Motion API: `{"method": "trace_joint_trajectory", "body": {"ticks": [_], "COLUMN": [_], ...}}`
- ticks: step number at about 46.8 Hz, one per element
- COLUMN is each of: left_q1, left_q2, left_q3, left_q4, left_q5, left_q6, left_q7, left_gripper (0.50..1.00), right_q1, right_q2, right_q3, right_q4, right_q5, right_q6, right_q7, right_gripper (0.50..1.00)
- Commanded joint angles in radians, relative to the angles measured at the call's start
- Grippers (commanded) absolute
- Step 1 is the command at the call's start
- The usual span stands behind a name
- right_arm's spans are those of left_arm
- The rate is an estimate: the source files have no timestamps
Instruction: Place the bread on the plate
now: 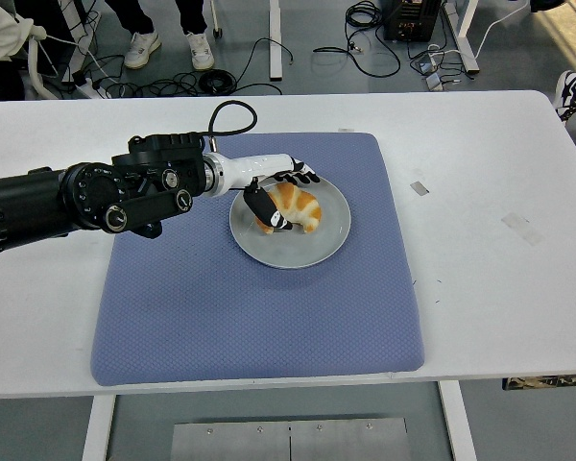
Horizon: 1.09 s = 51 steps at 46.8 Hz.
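A golden croissant-like bread [298, 206] lies on a grey round plate [322, 242] in the upper middle of a blue mat [259, 307]. My left hand [280, 197] reaches in from the left and is over the plate's left part. Its fingers [303, 176] lie along the bread's far side and its thumb [265, 208] is against the bread's near left end, but the hand is letting go of the bread. The bread rests on the plate. My right arm does not show.
The mat lies on a white table [499, 173]. Small tape marks [520, 226] are on the table at the right. A black cable [232, 110] loops behind my left forearm. A person's feet and floor cables show beyond the far edge.
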Motion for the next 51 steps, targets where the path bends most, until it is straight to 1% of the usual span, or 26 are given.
{"method": "trace_joint_trajectory", "body": {"ticks": [1,8,13,23,27,33,38,44,51], "left_q1": [-0.002,-0.008,-0.024,-0.041,-0.036,-0.024,-0.005,0.022,0.048], "left_q2": [0.001,0.005,0.013,0.039,0.05,0.089,0.091,0.091,0.091], "left_q3": [-0.001,-0.006,-0.033,-0.112,-0.129,-0.174,-0.247,-0.302,-0.363], "left_q4": [-0.001,-0.001,-0.001,0.026,0.027,0.03,0.071,0.136,0.151], "left_q5": [0.0,-0.002,-0.009,-0.127,-0.158,-0.2,-0.243,-0.25,-0.252], "left_q6": [-0.001,-0.001,-0.001,-0.001,-0.001,-0.001,-0.002,-0.002,-0.004], "left_q7": [0.001,0.001,0.005,0.013,0.013,0.011,0.01,0.005,0.004], "left_gripper": [0.978,0.98,0.981,0.981,0.981,0.981,0.981,0.981,0.981], "right_q1": [0.001,0.001,-0.001,0.001,0.001,0.001,0.001,-0.001,-0.001], "right_q2": [0.0,0.0,0.0,0.0,0.0,0.0,0.0,0.0,0.0], "right_q3": [0.0,0.0,0.0,0.0,0.0,0.0,0.0,0.0,0.0], "right_q4": [0.0,0.0,0.0,-0.001,0.0,0.0,0.0,0.0,0.0], "right_q5": [0.0,0.0,0.0,0.0,0.0,0.0,0.0,0.0,0.0], "right_q6": [0.0,0.0,0.0,0.0,0.0,0.0,0.0,0.0,0.0], "right_q7": [0.0,0.0,0.0,0.0,0.0,0.0,0.0,0.0,0.0], "right_gripper": [1.0,1.0,1.0,1.0,1.0,1.0,1.0,1.0,1.0]}}
